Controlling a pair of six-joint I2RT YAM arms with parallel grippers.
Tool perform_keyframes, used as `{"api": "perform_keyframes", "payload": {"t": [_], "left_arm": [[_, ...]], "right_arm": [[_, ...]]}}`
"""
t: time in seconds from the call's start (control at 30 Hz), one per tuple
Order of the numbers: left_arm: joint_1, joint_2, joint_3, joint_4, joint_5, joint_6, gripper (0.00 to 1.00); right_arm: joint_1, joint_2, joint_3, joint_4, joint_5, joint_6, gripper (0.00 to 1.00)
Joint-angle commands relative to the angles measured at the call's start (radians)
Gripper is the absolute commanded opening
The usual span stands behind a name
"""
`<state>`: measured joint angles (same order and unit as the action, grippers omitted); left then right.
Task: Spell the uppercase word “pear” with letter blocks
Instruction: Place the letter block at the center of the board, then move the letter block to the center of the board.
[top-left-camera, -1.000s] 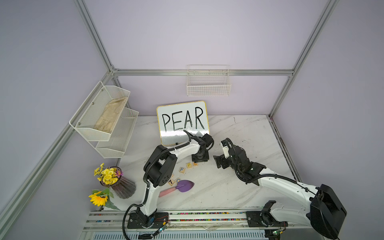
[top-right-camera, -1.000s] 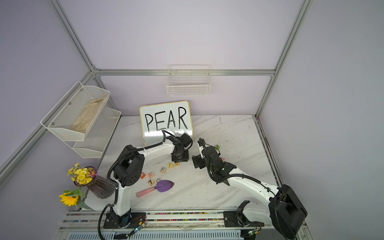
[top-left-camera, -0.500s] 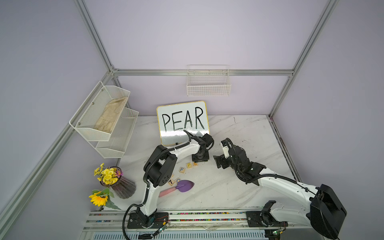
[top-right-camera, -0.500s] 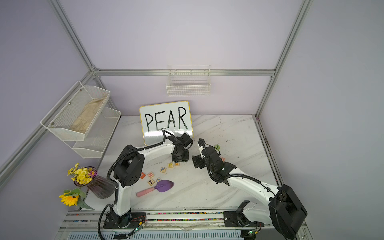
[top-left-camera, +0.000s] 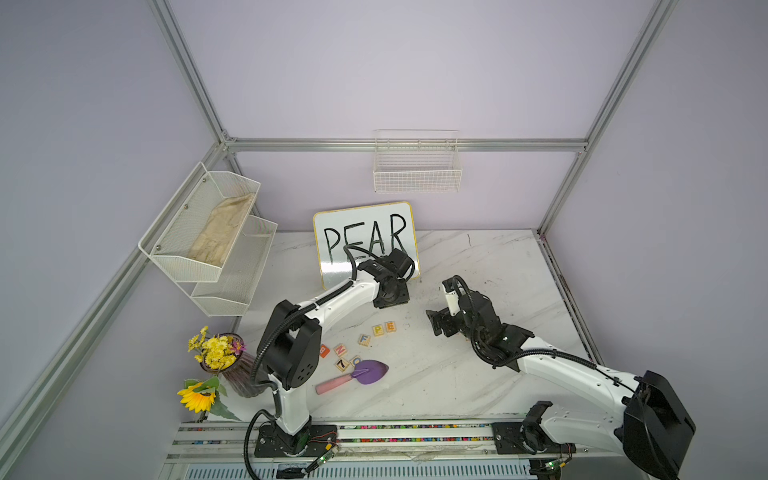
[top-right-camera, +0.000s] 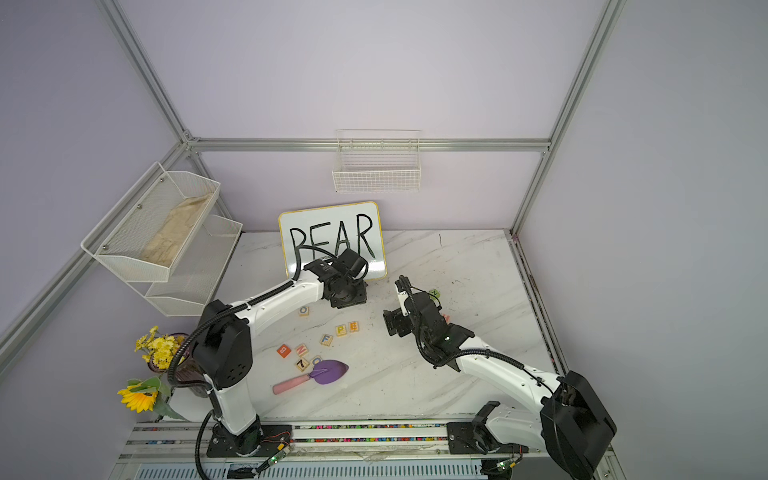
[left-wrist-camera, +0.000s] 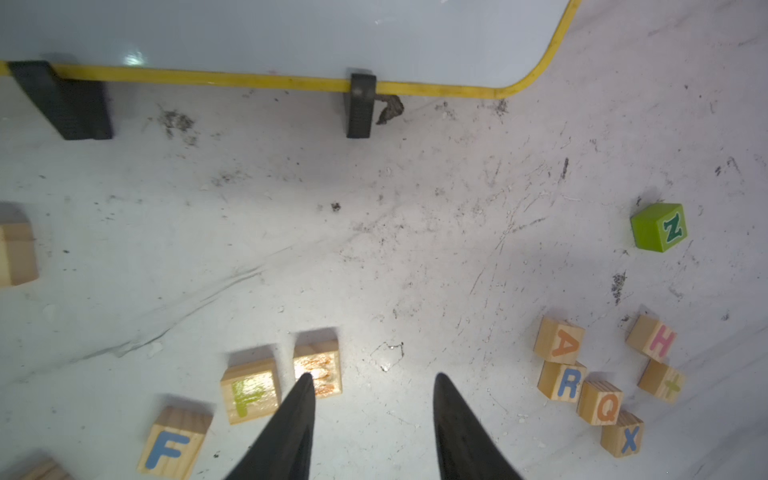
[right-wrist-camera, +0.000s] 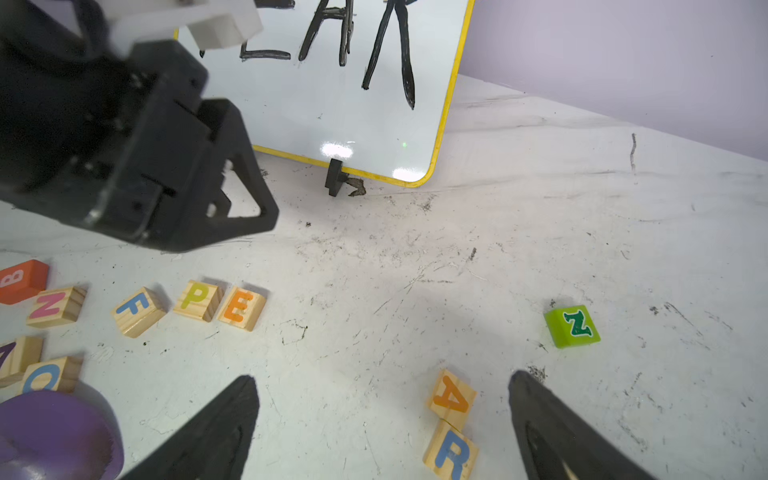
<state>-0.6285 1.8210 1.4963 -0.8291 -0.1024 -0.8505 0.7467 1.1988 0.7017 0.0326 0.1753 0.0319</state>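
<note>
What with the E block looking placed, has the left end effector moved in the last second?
Yes. In a top view the left end effector has backed off the E block toward the whiteboard.

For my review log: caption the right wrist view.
Blocks P and E sit side by side before the whiteboard; open right gripper faces A and R.

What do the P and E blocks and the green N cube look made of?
P block and E block: pale wood, since grain lines show on their sides. The letters look painted on, and the tops seem smooth. The green N cube is coated solid green with a slight sheen and shows no grain, so it could be painted wood or plastic.
</note>
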Motion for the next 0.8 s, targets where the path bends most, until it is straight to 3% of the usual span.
{"api": "perform_keyframes", "payload": {"t": [0.0, 0.13, 0.33, 0.47, 0.77], "left_arm": [[0.004, -0.055, -0.104, -0.028, -0.003, -0.018, 0.46], [-0.003, -0.137, -0.218, -0.039, 0.018, -0.018, 0.47], [0.005, -0.28, -0.328, -0.172, -0.152, 0.005, 0.52], [0.01, -0.269, -0.352, -0.212, -0.195, 0.014, 0.53], [0.01, -0.19, -0.395, -0.113, -0.121, 0.05, 0.59]], "right_arm": [[-0.001, 0.006, 0.034, 0.02, -0.014, -0.012, 0.96], [-0.001, 0.019, 0.045, 0.016, -0.023, -0.011, 0.96], [-0.001, 0.037, 0.053, 0.021, -0.028, -0.017, 0.96], [-0.001, 0.051, 0.061, 0.029, -0.032, -0.024, 0.96], [-0.001, 0.052, 0.061, 0.027, -0.032, -0.01, 0.96]]}}
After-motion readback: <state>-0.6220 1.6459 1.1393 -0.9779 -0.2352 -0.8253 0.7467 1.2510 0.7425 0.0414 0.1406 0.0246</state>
